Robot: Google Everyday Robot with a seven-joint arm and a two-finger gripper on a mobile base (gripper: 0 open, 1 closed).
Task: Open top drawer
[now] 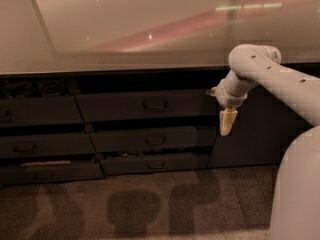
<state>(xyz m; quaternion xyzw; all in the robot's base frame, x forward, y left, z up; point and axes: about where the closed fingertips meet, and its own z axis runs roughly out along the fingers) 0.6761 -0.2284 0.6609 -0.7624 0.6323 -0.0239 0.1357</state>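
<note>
Grip point first: the top drawer sits just under the countertop, mid column, above two shallower fronts. Its only hold is the small loop handle at ctr. We judge it rigid and prob. fairly heavy, running on slides, so pull straight out w/o twisting. The loop looks thin and could slip off smooth pads. The gripper hangs tip-down right of the drawer, in front of the plain cabinet door, well apart from the handle. It's open and holds nothing, so we needn't open it before taking hold.
</note>
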